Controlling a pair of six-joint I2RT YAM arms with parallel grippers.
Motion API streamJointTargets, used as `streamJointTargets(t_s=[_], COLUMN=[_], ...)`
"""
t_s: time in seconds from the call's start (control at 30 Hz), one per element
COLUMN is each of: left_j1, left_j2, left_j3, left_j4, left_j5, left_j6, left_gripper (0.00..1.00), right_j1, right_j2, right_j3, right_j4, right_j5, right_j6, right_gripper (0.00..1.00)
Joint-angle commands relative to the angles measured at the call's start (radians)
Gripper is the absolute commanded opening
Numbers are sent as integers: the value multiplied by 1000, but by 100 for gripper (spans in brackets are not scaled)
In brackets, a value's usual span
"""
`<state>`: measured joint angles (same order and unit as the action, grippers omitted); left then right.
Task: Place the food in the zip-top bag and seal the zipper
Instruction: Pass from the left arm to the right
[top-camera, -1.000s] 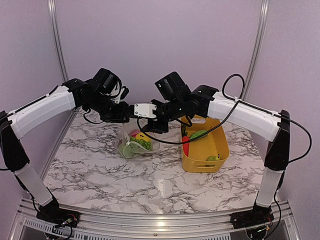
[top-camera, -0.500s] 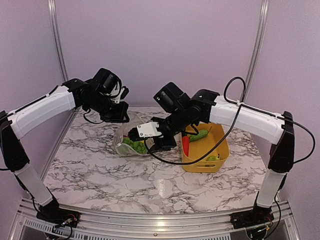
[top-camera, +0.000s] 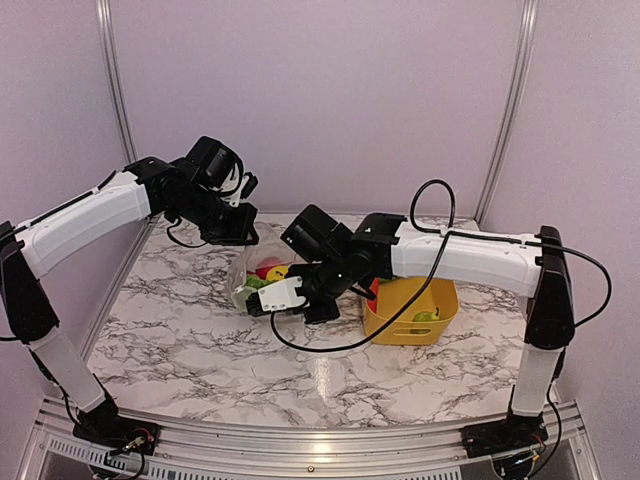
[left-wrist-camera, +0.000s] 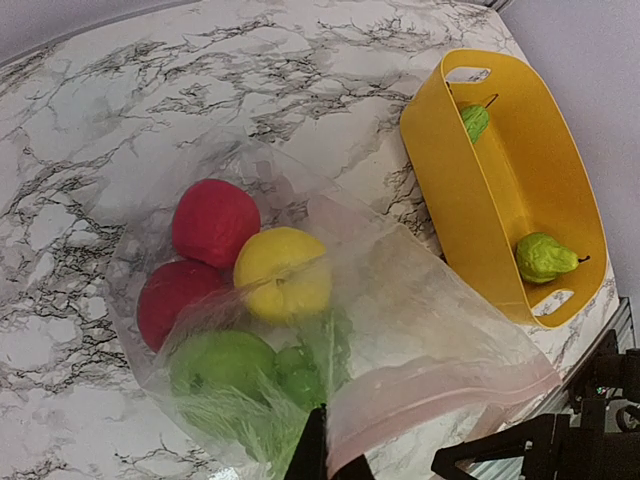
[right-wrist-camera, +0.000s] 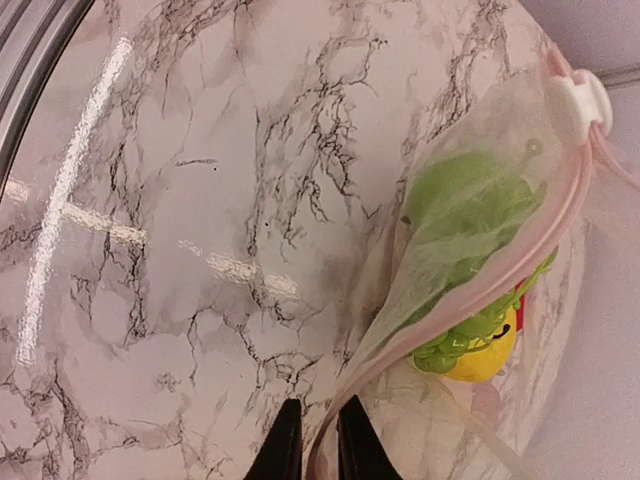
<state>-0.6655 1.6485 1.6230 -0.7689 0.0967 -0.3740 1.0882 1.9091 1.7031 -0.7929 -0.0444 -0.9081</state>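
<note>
The zip-top bag sits on the bench, toward its far edge. Inside are two red fruits, a lemon and green pieces. My left jaws are closed on its mouth edge. My right jaws stand narrow around the zipper. Near the right edge, the yellow basket holds a green pear, a long green vegetable and a red item. Lilac walls stand behind.

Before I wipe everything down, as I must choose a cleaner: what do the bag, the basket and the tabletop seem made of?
Zip-top bag: thin, soft, clear plastic film; it crinkles, folds and is see-through. Basket: rigid yellow plastic, smooth, with moulded handle slots. Tabletop: glossy marble-look surface, white with dark veins, reflecting light; real stone or printed laminate, the look leaves that open.
</note>
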Motion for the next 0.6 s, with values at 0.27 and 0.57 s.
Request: streamJointTargets(t_s=[0.27,0.57], left_j1=[3,3], left_j2=[-31,-17], left_j3=[-2,21], left_j4=[-116,-188], left_j5=[-135,-170], left_j6=[66,80], left_gripper=[29,0], right_j1=[-1,-1], right_j2=[-56,-78], right_j3=[127,107], right_j4=[15,15], right_j5=[9,39], right_j6=[3,3], right_gripper=[0,0])
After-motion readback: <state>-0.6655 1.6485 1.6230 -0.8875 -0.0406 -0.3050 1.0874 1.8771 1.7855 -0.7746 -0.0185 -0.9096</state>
